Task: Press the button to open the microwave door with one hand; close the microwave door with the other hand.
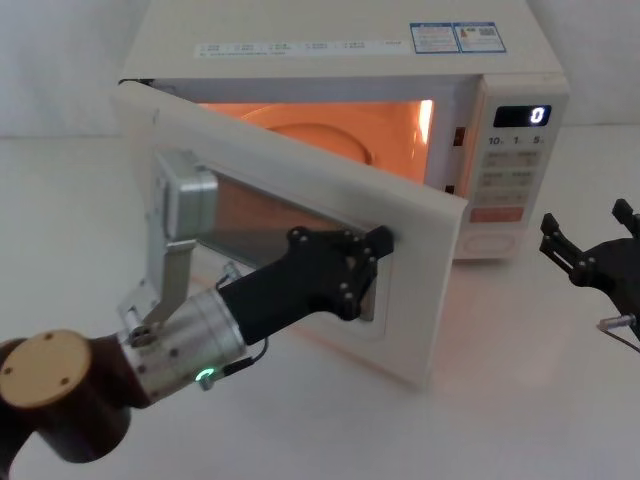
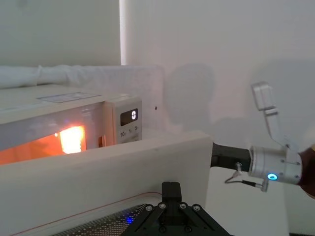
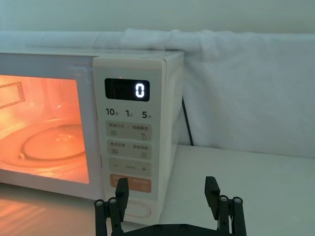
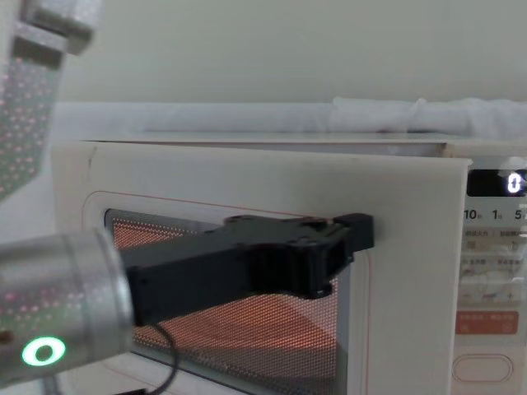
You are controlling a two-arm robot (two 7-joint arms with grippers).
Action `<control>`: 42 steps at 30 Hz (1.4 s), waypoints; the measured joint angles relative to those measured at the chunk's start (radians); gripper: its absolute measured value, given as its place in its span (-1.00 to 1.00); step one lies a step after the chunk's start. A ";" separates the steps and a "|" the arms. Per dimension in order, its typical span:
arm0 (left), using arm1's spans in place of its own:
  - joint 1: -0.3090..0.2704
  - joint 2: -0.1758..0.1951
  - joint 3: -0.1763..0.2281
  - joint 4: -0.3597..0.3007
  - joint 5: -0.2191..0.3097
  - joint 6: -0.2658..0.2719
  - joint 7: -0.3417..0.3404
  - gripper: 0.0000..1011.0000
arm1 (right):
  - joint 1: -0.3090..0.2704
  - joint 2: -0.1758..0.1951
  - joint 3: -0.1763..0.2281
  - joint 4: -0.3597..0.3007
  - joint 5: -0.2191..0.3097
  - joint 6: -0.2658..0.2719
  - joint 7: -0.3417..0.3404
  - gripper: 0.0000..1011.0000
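Microwave door (image 1: 300,200) swung partly open, lit cavity behind — left gripper (image 1: 372,262) pressed flat against its outer face near the free edge, finger spread impossible to tell. Right gripper (image 1: 590,250) parked well apart beside the panel, fingers spread wide and empty — button (image 3: 138,210) just beyond them.

Head looks down, chest level and close, sharing the microwave door (image 1: 300,240).

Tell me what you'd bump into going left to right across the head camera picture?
Left gripper against the half-open microwave door → the control panel with the button → right gripper, hanging off to the side.
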 joint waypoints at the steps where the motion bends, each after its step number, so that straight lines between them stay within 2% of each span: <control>1: -0.007 -0.006 0.006 0.006 0.001 0.001 0.006 -1.00 | 0.000 0.000 0.000 0.000 0.000 0.000 0.000 0.98; 11: -0.085 -0.067 0.057 0.070 0.012 0.013 0.076 -1.00 | 0.000 0.000 0.000 0.000 0.000 0.000 0.000 0.98; 16: -0.127 -0.088 0.078 0.107 0.019 0.020 0.080 -1.00 | 0.000 0.000 0.000 0.000 0.000 0.000 0.000 0.98; 27: -0.260 -0.138 0.146 0.221 0.065 0.019 0.045 -1.00 | 0.000 0.000 0.000 0.000 0.000 0.000 0.000 0.98; 32: -0.298 -0.162 0.158 0.263 0.083 0.014 0.046 -1.00 | 0.000 0.000 0.000 0.000 0.000 0.000 0.000 0.98; 42: -0.330 -0.194 0.159 0.313 0.120 -0.004 0.077 -1.00 | 0.000 0.000 0.000 0.000 0.000 0.000 0.000 0.98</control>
